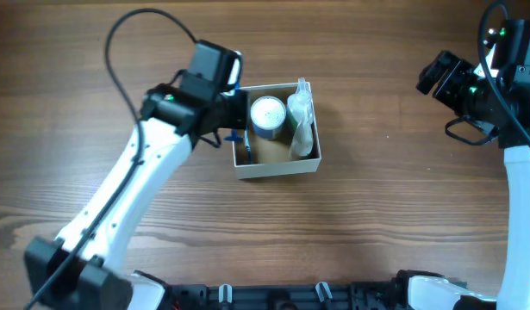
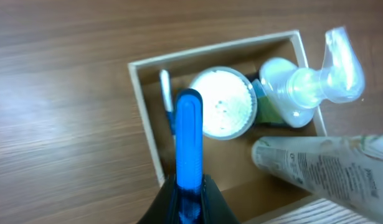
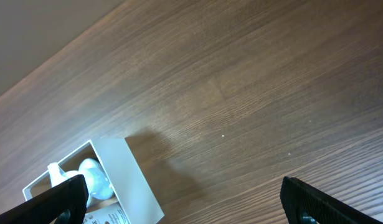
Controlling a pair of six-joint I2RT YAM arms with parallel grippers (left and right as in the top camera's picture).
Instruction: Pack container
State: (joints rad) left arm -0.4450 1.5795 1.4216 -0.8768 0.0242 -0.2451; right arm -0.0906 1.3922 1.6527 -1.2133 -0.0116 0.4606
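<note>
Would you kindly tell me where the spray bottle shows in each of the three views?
Overhead: the spray bottle stands in the container's upper right corner.
Left wrist: upper right, by the container's right wall.
Right wrist: bottom left, inside the container's wall.
Shared landmark: the container's white wall.

My left arm [image 1: 135, 181]: long white shells, black joint blocks, and a boxy black wrist [image 1: 211, 67]. A thin black cable [image 1: 149, 11] loops off it in a wide arc. There is a small green light [image 1: 170, 96] on the black housing behind the wrist. My right arm [image 1: 523, 215]: same white shell, with black joints clustered up top. It has a green light [image 1: 503, 33] and a black cable [image 1: 485, 26] curling past it. A black base rail [image 1: 316, 294] with white clips runs along the near edge. The left fingers [image 2: 168, 200] are black, smooth and tapering. The right fingers [image 3: 57, 198] are also black and blocky, their edges slightly blurred.
</note>
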